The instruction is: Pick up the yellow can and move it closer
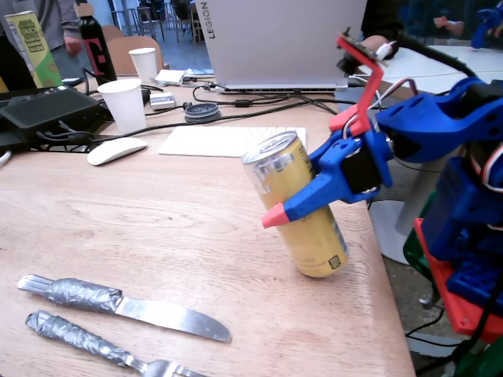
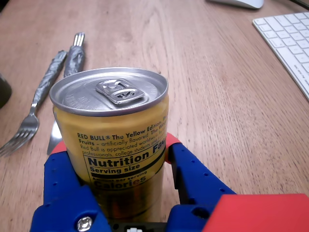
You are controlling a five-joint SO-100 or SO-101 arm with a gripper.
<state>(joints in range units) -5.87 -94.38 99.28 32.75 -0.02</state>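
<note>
The yellow can is a slim gold drink can with a silver pull-tab top. It leans toward the upper left near the table's right edge in the fixed view, its base at or just above the wood. My blue gripper with red fingertips reaches in from the right and is shut on the can's middle. One finger crosses the front of the can; the other is hidden behind it. The wrist view has the can filling the space between both fingers of the gripper, printed nutrition text facing the camera.
A knife and a fork with tape-wrapped handles lie at the front left. Behind the can are a white keyboard, a mouse, paper cups, a laptop and cables. The table edge runs close on the right.
</note>
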